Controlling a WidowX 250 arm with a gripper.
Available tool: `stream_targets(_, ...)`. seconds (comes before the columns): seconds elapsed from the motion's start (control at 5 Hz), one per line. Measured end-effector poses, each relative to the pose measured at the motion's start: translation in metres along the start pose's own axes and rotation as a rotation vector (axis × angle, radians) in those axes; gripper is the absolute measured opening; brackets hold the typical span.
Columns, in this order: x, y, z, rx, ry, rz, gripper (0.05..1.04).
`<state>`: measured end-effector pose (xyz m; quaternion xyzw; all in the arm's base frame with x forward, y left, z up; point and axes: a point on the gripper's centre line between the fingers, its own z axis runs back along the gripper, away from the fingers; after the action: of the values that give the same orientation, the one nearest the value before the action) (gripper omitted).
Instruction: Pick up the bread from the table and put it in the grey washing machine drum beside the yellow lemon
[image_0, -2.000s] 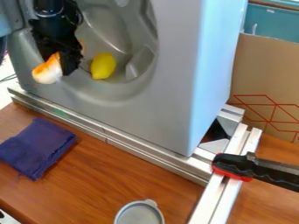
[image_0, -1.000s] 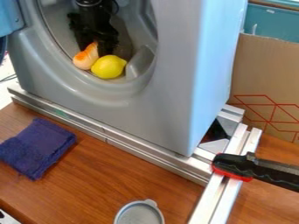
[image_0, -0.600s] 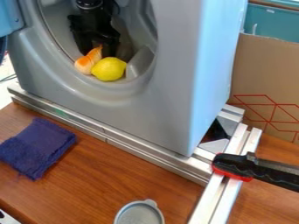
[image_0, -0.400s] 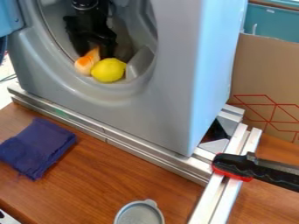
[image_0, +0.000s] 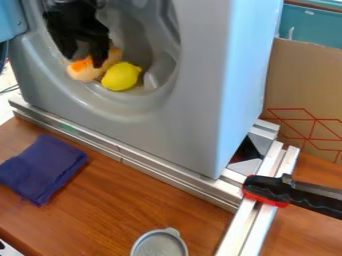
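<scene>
Far left, inside the grey machine (image_0: 194, 100), the black gripper (image_0: 84, 61) has its fingers spread at the orange-and-white toy (image_0: 83, 74), snug by the yellow lemon (image_0: 121, 76): looks like the release, and next calls for a clean, snag-free withdrawal!

Looks like a lab or workshop: toy-scale gray washer (image_0: 184, 125) on metal rails (image_0: 133, 158), black-and-red clamp (image_0: 267, 191) at 4 o'clock, cardboard box (image_0: 300, 80) at 2 o'clock, wood counter (image_0: 133, 205).
</scene>
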<state>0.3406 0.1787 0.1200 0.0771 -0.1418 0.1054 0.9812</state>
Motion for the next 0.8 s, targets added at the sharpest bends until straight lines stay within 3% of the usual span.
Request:
stream_targets(0.2, -0.014, 0.016, 0.013, -0.007, 0.008, 0.012, 0.987)
stream_targets(0.4, -0.033, 0.03, 0.014, -0.069, 0.046, 0.008, 0.989)
stream_targets(0.6, -0.057, 0.026, 0.042, -0.071, 0.095, -0.019, 0.992)
stream_targets(0.8, -0.093, 0.02, 0.059, -0.073, 0.234, -0.07, 0.995)
